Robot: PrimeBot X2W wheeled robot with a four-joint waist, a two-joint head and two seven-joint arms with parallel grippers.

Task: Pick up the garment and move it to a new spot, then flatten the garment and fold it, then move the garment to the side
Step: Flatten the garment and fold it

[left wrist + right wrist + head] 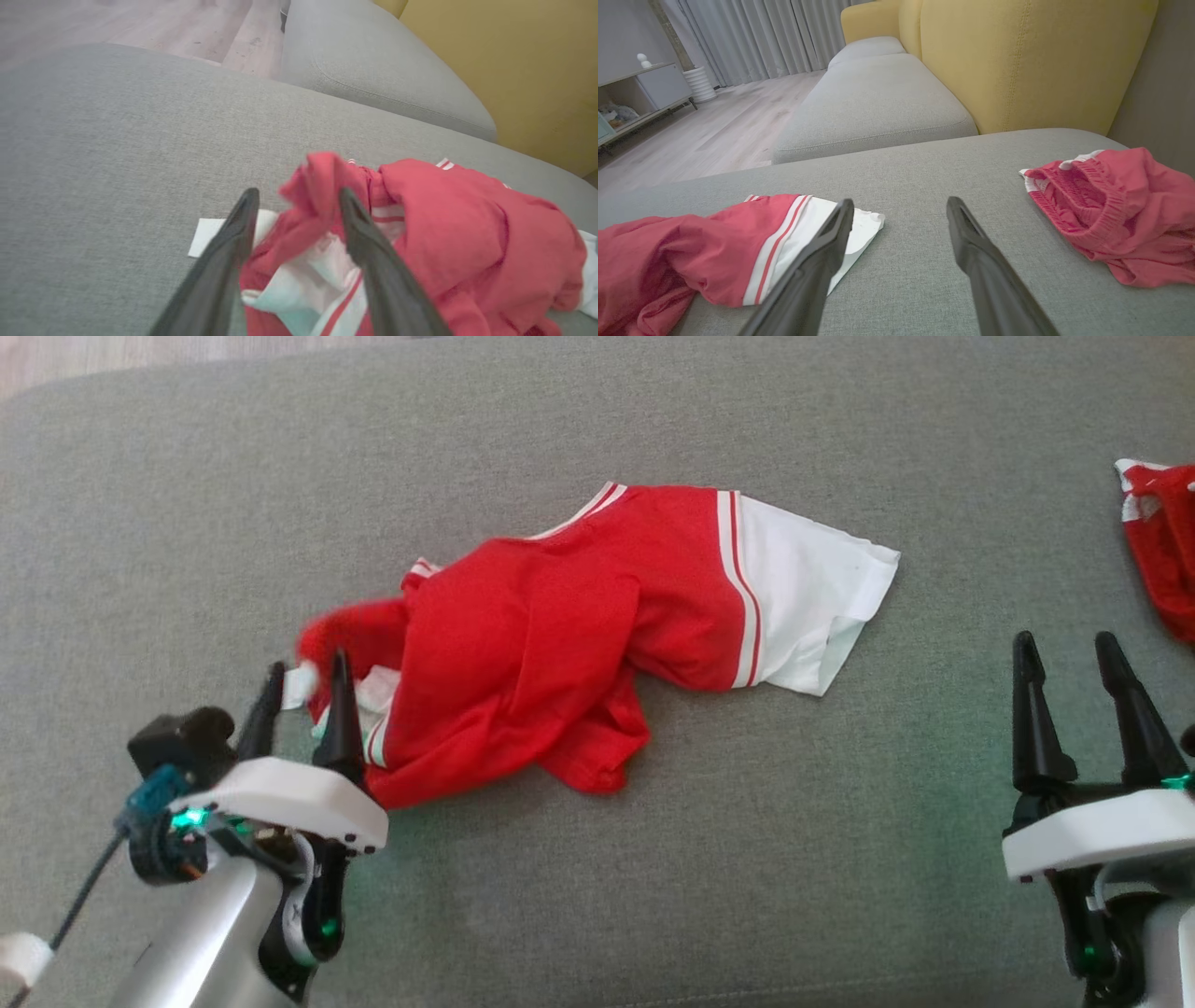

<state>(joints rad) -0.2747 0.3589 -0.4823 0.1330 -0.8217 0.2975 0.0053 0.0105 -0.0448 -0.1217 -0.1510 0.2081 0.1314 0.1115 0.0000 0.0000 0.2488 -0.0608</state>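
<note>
Left gripper (pixel 306 665) sits at the left end of the red-and-white jersey (pixel 560 635), fingers apart, red cloth bunched loosely between them. Right gripper (pixel 1065 639) is spread wide over bare fabric. Grey sofa cushion (pixel 597 896) carries everything. Jersey lies crumpled mid-cushion, white end toward the right. Red shorts (pixel 1162 551) lie crumpled at the far right edge, well apart from it.
</note>
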